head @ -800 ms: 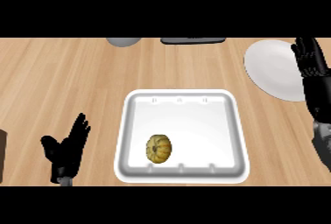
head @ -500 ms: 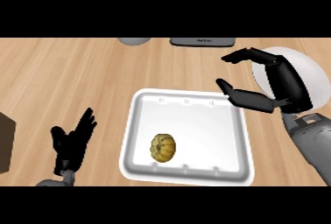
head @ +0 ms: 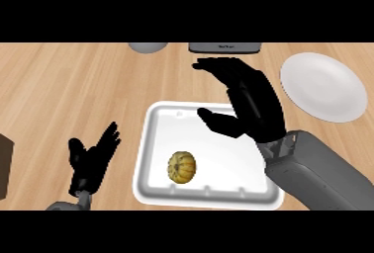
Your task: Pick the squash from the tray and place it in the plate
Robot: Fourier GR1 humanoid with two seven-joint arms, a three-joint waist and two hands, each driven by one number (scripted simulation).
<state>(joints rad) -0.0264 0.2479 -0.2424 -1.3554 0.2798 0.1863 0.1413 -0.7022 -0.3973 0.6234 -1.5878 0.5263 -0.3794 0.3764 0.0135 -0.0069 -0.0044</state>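
Looking steeply down from the head view onto a wooden counter [head: 66, 89]. At lower centre of the frame, a white tray [head: 161, 148] with a raised rim; inside it, toward the lower left part of its floor, the squash [head: 182, 167], yellow-brown and ribbed, lying free with nothing touching it. At upper right of the frame, a white plate [head: 325, 91], well apart from the tray and bearing nothing.

Right hand [head: 252, 106] black, hanging over the tray's upper right part, between tray and plate as seen from above; fingers [head: 226, 66] spread and only slightly bent, reaching toward the frame's upper left, thumb [head: 219, 123] pointing left over the tray floor; nothing held. Squash below and left of this hand, clear of it. Grey right forearm [head: 314, 173] entering from the lower right corner and covering the tray's right rim.

Left hand [head: 91, 160] at lower left of the frame, beside the tray's left rim and off it, fingers straight, apart and pointing up; resting, holding nothing.

Along the top edge, a grey rounded object [head: 148, 47] and a dark flat appliance [head: 225, 47], both cut off. At the left edge, a dark brown block [head: 6, 165], partly shown.
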